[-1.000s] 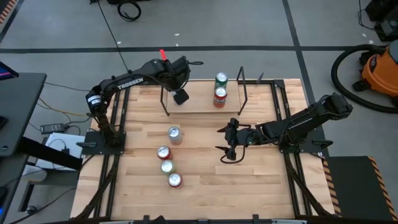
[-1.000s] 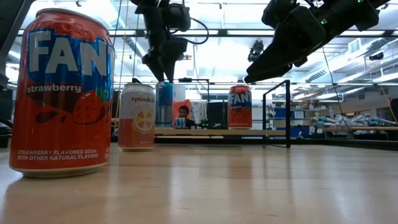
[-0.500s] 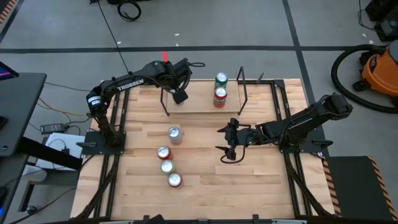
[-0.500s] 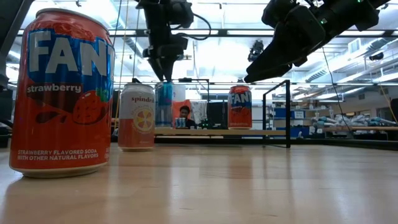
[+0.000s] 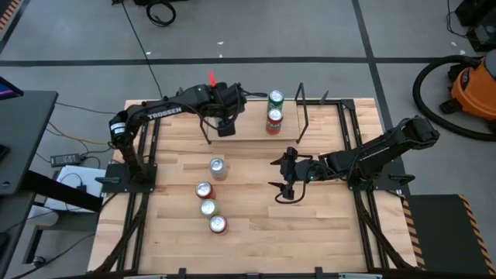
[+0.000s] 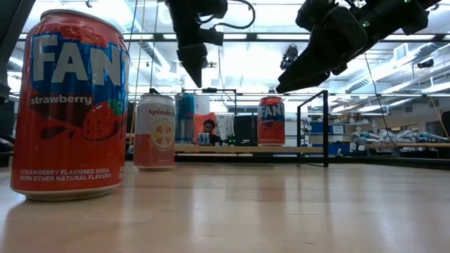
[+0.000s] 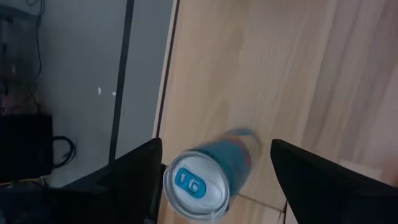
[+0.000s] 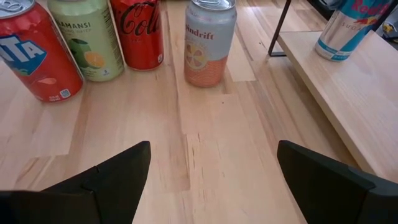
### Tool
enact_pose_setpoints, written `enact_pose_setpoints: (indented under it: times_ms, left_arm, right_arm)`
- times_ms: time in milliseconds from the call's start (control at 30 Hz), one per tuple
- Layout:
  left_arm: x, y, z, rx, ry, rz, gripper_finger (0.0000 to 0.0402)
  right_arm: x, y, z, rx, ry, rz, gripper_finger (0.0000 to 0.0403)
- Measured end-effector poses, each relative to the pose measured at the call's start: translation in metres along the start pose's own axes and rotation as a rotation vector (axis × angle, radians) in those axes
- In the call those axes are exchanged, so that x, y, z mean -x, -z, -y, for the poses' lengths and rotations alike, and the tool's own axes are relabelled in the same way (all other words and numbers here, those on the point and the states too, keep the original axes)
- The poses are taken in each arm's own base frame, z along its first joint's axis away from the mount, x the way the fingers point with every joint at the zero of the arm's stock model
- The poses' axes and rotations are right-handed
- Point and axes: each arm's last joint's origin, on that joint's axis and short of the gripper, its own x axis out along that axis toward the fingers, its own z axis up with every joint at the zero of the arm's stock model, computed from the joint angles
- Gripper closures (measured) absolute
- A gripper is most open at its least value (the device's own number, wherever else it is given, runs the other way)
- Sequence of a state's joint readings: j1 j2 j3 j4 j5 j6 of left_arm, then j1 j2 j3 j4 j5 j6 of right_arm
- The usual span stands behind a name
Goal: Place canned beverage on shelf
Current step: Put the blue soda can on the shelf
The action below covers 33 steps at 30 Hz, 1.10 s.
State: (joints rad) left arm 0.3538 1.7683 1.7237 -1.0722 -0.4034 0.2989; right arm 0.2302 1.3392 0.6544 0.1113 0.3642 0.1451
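1. In the high view the left arm reached from its base at the frame's left edge toward upper centre, its left gripper (image 5: 225,126) above the left end of the shelf (image 5: 252,132).
2. The left wrist view looked down on a blue can (image 7: 208,176) standing upright between the two dark fingers (image 7: 140,171), which stood apart and clear of it, so the can was released.
3. In the low view that gripper (image 6: 192,70) hung above the blue can (image 6: 185,117) without touching it.
4. Two more cans (image 5: 274,114) stood on the shelf nearer its right end.
5. The right arm stretched from the right edge toward mid-frame, its right gripper (image 5: 284,180) spread wide and empty over the bare table (image 5: 325,225).
6. Four cans (image 5: 210,198) stood on the table at lower left of centre.
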Motion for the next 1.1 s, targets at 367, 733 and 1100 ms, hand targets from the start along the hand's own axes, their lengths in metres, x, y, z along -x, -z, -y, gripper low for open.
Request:
enact_pose_setpoints:
  times_ms: [367,733,1100]
  left_arm:
    - [0.000,-0.005,-0.002,-0.065,-0.020,0.052,0.0086]
    - [-0.009,0.010,-0.021,0.120,-0.003,-0.049,0.0085]
    - [-0.021,0.026,-0.047,0.314,0.102,-0.080,0.0085]
  right_arm:
    - [0.000,0.000,0.000,0.002,0.000,0.000,0.0041]
    - [0.000,0.000,0.000,0.006,0.000,-0.001,0.0041]
    - [0.000,0.000,0.000,0.007,0.000,-0.001,0.0041]
